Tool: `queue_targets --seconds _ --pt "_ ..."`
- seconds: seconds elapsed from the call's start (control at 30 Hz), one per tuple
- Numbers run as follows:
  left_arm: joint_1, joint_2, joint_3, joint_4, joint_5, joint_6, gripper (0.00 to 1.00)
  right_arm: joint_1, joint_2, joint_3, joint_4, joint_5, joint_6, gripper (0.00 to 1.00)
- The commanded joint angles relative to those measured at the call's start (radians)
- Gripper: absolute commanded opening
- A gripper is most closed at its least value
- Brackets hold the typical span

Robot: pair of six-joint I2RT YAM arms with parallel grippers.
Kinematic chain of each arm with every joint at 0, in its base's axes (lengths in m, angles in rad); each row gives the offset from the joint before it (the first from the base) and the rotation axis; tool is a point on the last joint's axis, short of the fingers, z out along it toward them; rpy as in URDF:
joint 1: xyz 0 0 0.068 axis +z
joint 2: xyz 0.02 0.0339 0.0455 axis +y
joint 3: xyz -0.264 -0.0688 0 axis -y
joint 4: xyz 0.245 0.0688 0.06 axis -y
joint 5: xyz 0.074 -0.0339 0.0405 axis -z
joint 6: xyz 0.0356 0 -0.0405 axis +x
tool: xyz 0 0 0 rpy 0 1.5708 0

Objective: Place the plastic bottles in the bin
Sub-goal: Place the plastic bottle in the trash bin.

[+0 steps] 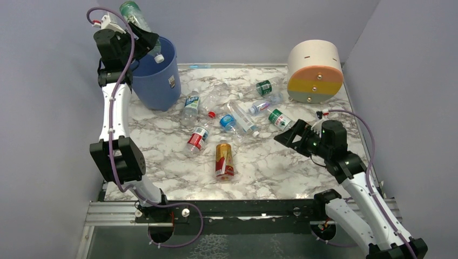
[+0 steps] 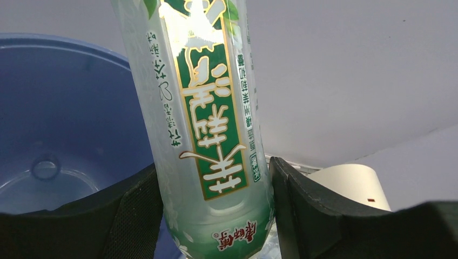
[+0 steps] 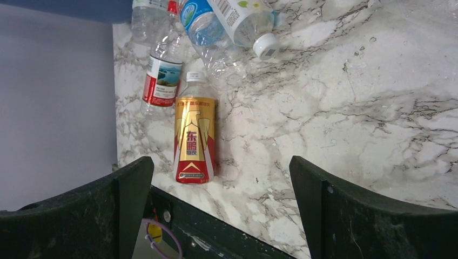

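Note:
My left gripper point(image 1: 141, 42) is raised at the back left and shut on a clear bottle with a green label point(image 1: 131, 13), held tilted with its white cap over the mouth of the blue bin point(image 1: 162, 86). In the left wrist view the bottle point(image 2: 210, 135) sits between both fingers, with the bin's inside point(image 2: 54, 135) behind it. My right gripper point(image 1: 290, 138) is open and empty above the table's right half. Several bottles lie on the table, among them an amber one point(image 1: 224, 159), a red-labelled one point(image 1: 198, 138) and a green-labelled one point(image 1: 279, 118). The right wrist view shows the amber bottle point(image 3: 194, 140) and the red-labelled one point(image 3: 161, 81).
A cream, orange and yellow drum point(image 1: 315, 73) stands at the back right, near two more bottles point(image 1: 263, 87). Grey walls close the left, back and right sides. The table's front edge has a black rail point(image 1: 243, 208).

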Motion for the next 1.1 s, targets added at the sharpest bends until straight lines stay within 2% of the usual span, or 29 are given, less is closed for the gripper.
queue_targets --seconds 0.0,0.33,0.6,0.7,0.93,1.07 --pt "0.027 0.030 0.040 0.067 0.041 -0.023 0.68 0.003 0.000 -0.014 0.027 -0.028 -0.002 1.00" --pt "0.066 0.119 0.065 0.054 0.050 0.037 0.70 0.003 0.012 -0.027 0.041 -0.032 -0.010 1.00" --pt "0.067 0.140 0.070 0.003 0.018 0.082 0.84 0.003 0.044 -0.019 0.060 -0.039 -0.018 1.00" --pt "0.068 0.138 0.084 -0.019 0.009 0.097 0.89 0.003 0.053 -0.012 0.061 -0.040 -0.024 1.00" --pt "0.067 0.100 0.093 -0.058 -0.004 0.102 0.90 0.003 0.060 -0.013 0.073 -0.027 -0.032 1.00" --pt "0.067 0.035 0.056 -0.068 0.035 0.084 0.90 0.003 0.080 -0.020 0.091 -0.008 -0.034 1.00"
